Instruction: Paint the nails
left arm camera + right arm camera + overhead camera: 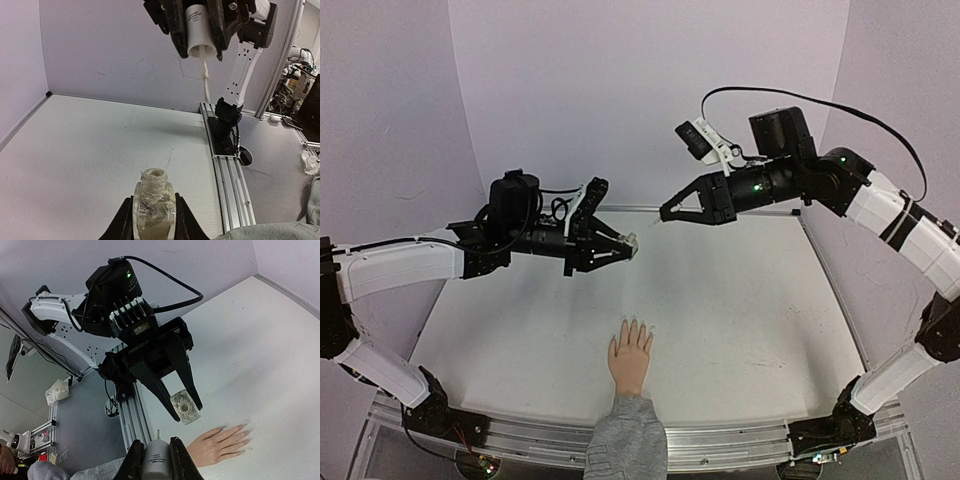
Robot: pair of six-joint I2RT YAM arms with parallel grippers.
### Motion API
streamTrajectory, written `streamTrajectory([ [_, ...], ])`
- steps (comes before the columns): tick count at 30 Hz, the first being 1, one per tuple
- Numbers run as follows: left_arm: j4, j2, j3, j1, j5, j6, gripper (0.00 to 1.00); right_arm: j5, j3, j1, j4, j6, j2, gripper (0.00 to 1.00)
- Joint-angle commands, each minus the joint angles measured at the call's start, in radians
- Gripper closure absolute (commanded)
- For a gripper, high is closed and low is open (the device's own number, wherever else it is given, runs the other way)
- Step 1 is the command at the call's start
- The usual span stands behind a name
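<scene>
Two grippers hang above the table [750, 300] in the top view, both well apart from the hand [630, 358] lying near its front edge. The hand's long axis runs away from the robot, so the nails [633, 326] lie at its far end, below and nearer the left gripper [626, 247], which is clamped on the bottle [632, 243]. The right gripper [667, 212] sits higher and further right, closed on something thin, probably the cap, though it is too small to tell here.

From the left wrist, the open-necked bottle stands upright between the jaws. The cap [201, 30] and its brush [205, 75] hang above and beyond it, tip down.

From the right wrist, the nails lie to the right of the held cap, so the brush likely has to descend past the bottle.
</scene>
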Motion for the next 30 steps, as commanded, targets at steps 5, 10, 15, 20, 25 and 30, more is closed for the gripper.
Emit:
streamTrajectory([
  [5, -0.008, -0.018, 0.037, 0.003, 0.107, 0.013, 1.0, 0.029, 0.092, 0.04, -0.058, 0.003, 0.07, 1.0],
  [10, -0.013, -0.006, 0.045, 0.002, 0.116, 0.014, 1.0, 0.065, 0.11, 0.059, -0.081, -0.017, 0.094, 1.0],
  [15, -0.017, -0.005, 0.045, 0.001, 0.12, 0.014, 1.0, 0.081, 0.116, 0.06, -0.081, -0.024, 0.095, 1.0],
  [20, -0.022, 0.003, 0.052, 0.001, 0.123, 0.016, 1.0, 0.06, 0.129, 0.065, -0.087, -0.021, 0.12, 1.0],
  [25, -0.024, 0.002, 0.051, 0.002, 0.123, 0.016, 1.0, 0.061, 0.142, 0.066, -0.091, -0.024, 0.133, 1.0],
  [30, -0.025, 0.0, 0.05, 0.001, 0.121, 0.018, 1.0, 0.064, 0.154, 0.071, -0.1, -0.029, 0.145, 1.0],
])
